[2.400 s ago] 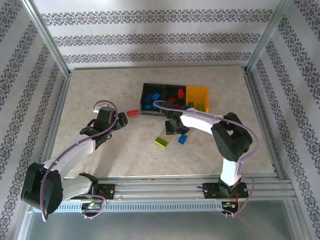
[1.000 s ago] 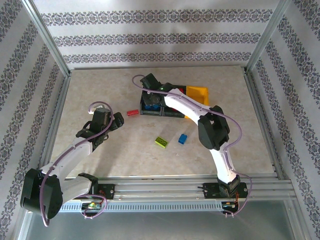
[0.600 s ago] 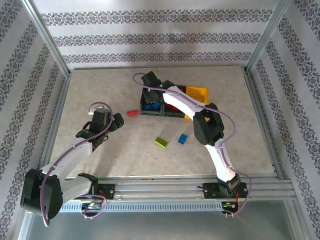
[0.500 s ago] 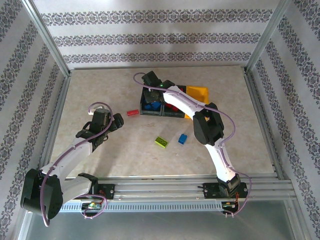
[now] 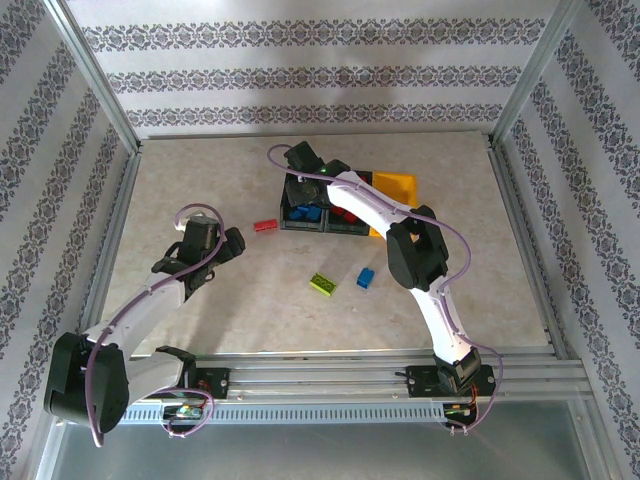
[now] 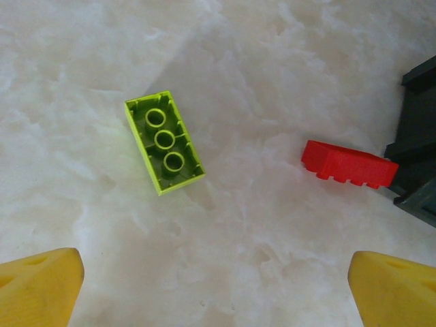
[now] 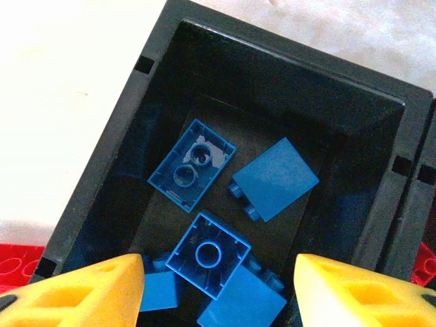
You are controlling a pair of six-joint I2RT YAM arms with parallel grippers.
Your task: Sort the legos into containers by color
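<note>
The containers stand in a row: a black bin with several blue legos, a middle black bin with red ones, and a yellow-orange bin. My right gripper hangs open over the blue bin, nothing between its fingers. On the table lie a red brick, a lime green brick with its studs down, and a blue brick. My left gripper is open above bare table, short of the red and green bricks.
The marble-patterned table is fenced by a metal frame and patterned walls. The right arm arches across the table's right-middle, over the yellow-orange bin's near corner. Bare table lies at the left and the far right.
The right arm swung from low over the table's middle up to the left black bin, where it has held nearly still over the last second. The left gripper drew back slightly leftward.
</note>
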